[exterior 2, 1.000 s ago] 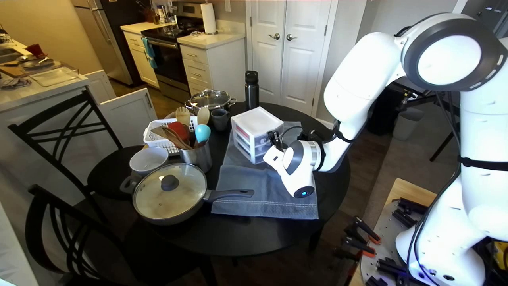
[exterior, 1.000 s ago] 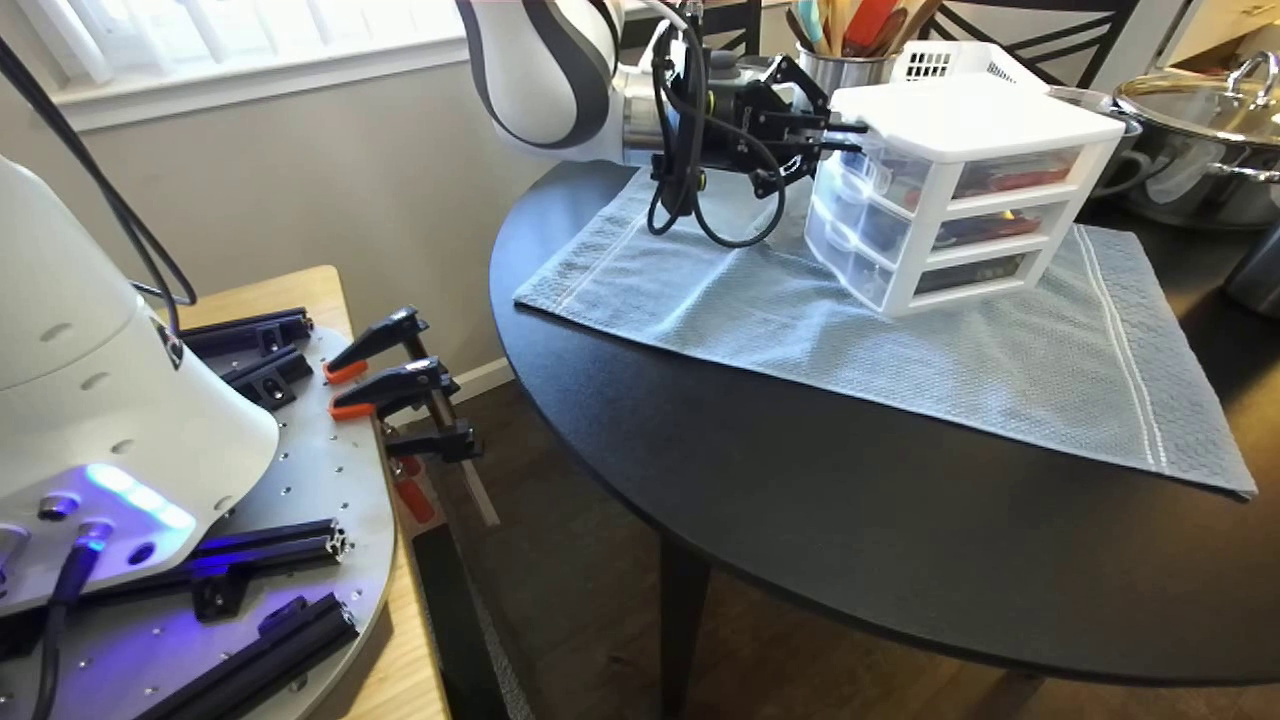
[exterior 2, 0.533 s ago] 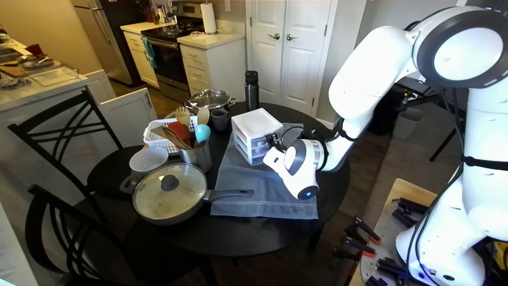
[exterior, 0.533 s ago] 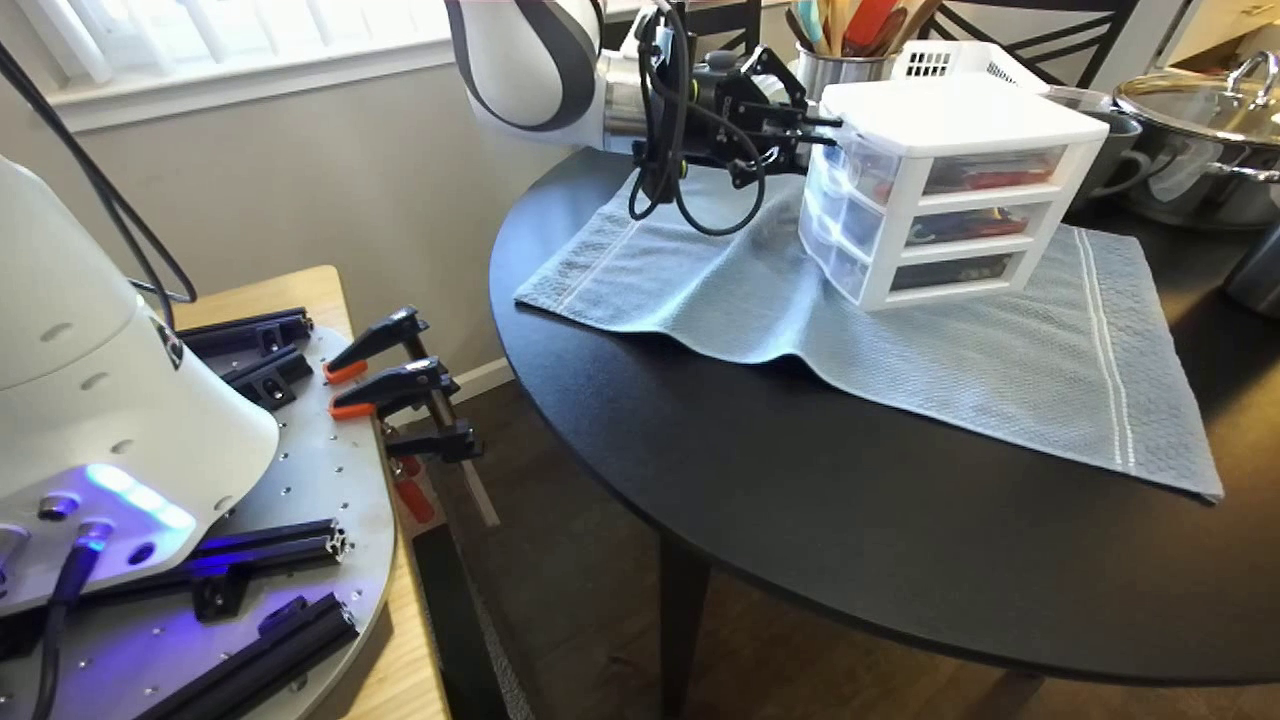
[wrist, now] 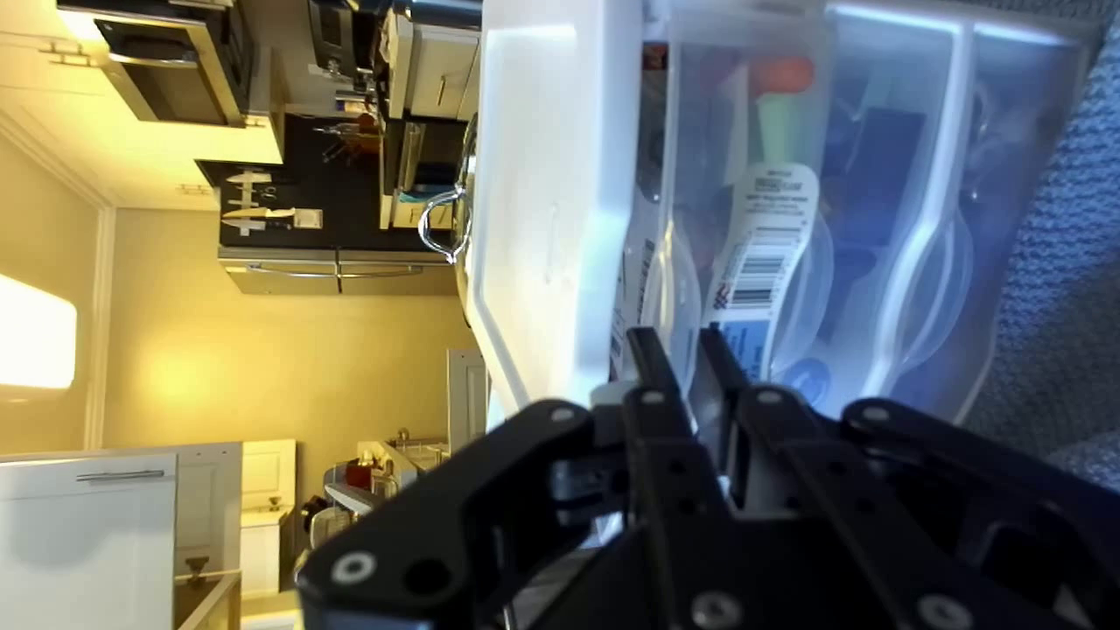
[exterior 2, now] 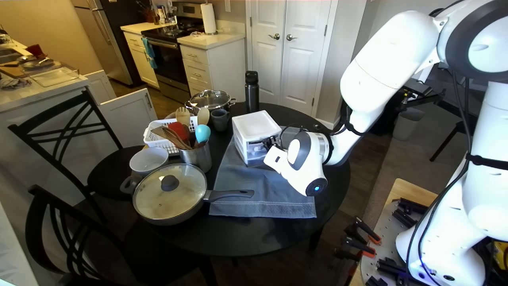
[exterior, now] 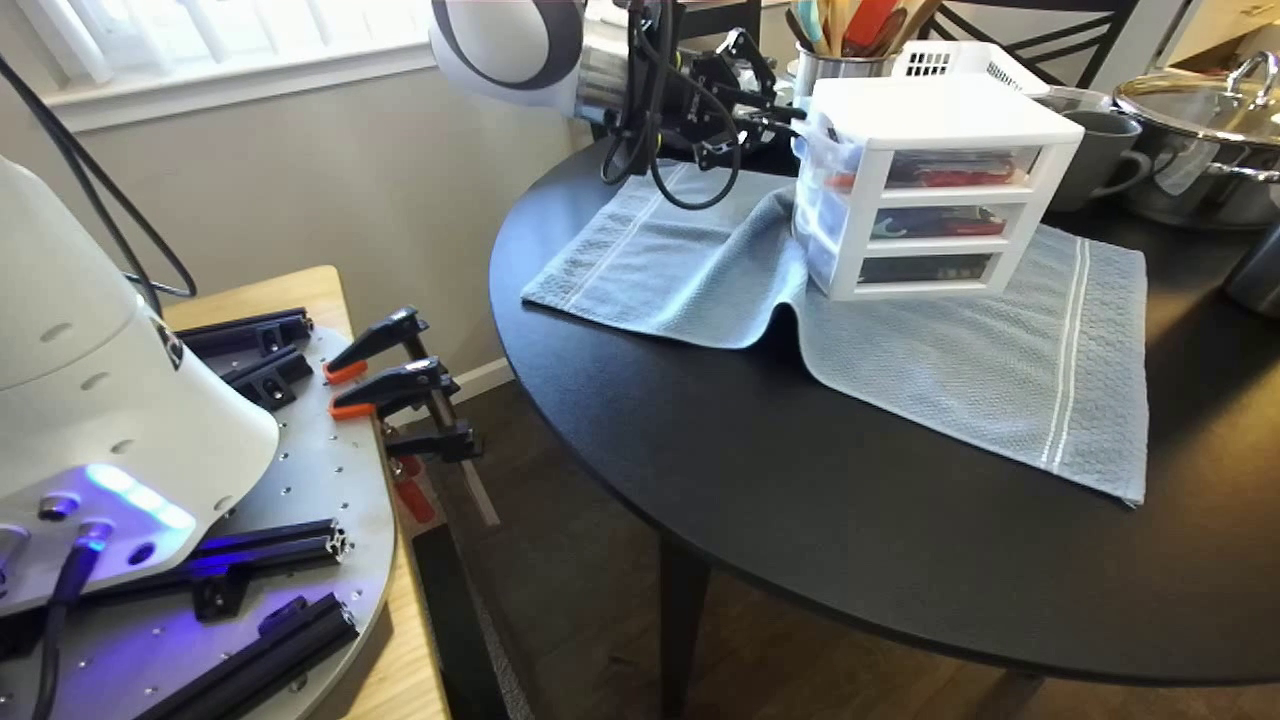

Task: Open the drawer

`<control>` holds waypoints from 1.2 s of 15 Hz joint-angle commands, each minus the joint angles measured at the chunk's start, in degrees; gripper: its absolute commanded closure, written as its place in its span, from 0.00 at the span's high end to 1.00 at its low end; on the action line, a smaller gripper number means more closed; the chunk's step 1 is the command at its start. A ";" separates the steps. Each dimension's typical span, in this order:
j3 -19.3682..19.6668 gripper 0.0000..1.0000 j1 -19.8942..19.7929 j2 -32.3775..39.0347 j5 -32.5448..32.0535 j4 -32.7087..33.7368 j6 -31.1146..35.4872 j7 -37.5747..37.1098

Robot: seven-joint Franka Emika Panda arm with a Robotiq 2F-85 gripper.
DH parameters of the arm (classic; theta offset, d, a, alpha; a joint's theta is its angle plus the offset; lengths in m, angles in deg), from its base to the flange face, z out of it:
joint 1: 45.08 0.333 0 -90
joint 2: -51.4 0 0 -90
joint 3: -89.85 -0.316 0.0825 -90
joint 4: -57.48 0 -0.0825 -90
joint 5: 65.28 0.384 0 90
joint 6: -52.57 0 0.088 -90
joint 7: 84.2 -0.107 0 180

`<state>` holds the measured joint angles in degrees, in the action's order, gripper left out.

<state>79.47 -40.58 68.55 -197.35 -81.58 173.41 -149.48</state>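
Pinching gripper [wrist: 679, 341]: jaws clenched, apparently, on top drawer [wrist: 713, 175], at front edge.
Opening pull: probably early; next calls for steady draw outward from drawer unit [exterior: 940, 110].
Top drawer: front edge between jaws, body slightly out of unit's front.
Towel [exterior: 680, 290]: under unit, rucked before it.

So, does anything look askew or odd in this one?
Yes: the towel is bunched into a raised fold in front of the drawer unit, though much flatter a second ago. The unit has shifted too, so the pincer is probably dragging it along while pulling the top drawer.
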 commanded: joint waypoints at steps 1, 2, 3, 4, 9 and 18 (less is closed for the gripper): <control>-1.05 0.03 -0.18 -3.03 -0.70 -1.61 7.36 3.09; -1.08 0.03 -0.26 -3.76 -0.46 -1.74 9.84 3.71; -1.01 0.03 -0.31 -4.44 -0.15 -1.89 12.10 4.61; -0.97 0.03 -0.29 -5.30 0.66 -2.22 14.10 5.53; -0.14 0.03 -0.33 -8.57 3.39 -3.66 22.33 11.05; 1.62 0.03 0.09 -14.04 16.91 -5.90 37.35 25.09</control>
<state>80.98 -41.12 55.60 -185.42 -85.12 204.79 -131.80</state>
